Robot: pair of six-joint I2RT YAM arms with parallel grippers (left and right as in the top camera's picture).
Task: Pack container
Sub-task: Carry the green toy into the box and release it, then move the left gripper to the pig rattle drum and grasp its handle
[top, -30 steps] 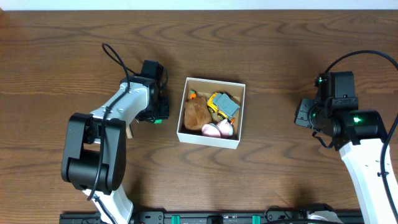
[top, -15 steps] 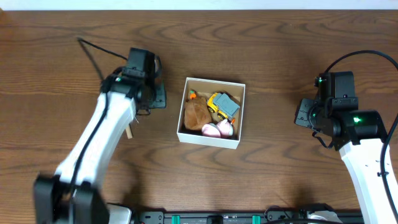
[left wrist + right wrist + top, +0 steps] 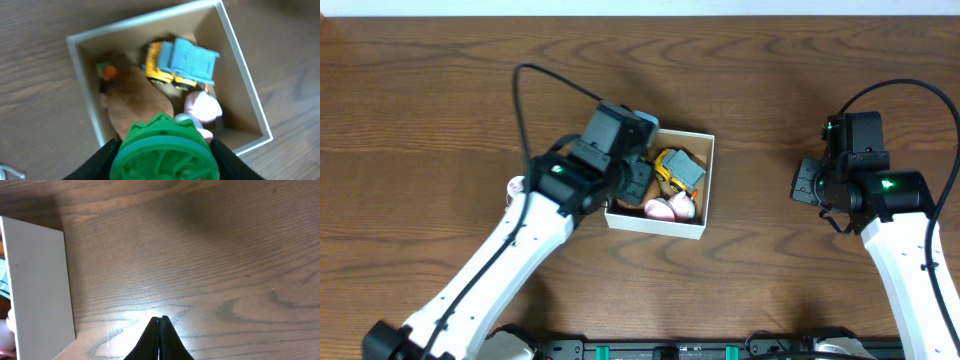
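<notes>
"Hanging over the box (image 3: 709, 180), the left gripper (image 3: 165, 159) pinches a green toy (image 3: 162, 142). What could go wrong from here?" asks the desk.

"Crowding," says the photographer. "In the left wrist view a brown plush (image 3: 137, 97) fills the box toward 8 o'clock. A truck (image 3: 180, 62) sits at 1 o'clock and a pink toy (image 3: 202, 107) at 4. There is little bare floor. The green toy looks round and ridged. Dropped here it would likely land on the plush, and it might roll."

"Roll where?"

"Over the near wall, I'd guess. The jaws hang over the box's 6 o'clock edge in that view, not its middle. In the overhead view that is the 9 o'clock side. A release this close to the rim could catch the wall or spill onto the table (image 3: 770, 80). Coming down hard could also shove the light cardboard box or squash the plush."

"And the box against the other jaws?"

"It sits mid-table. The right gripper (image 3: 160, 330) is well apart at its 3 o'clock, with its fingers pressed together on nothing. Its own camera shows only the box's white outer wall at 9 o'clock of the frame. The rest is bare wood."

"The safer move?"

"Shifting toward the box's middle before opening, in my judgement."
</notes>
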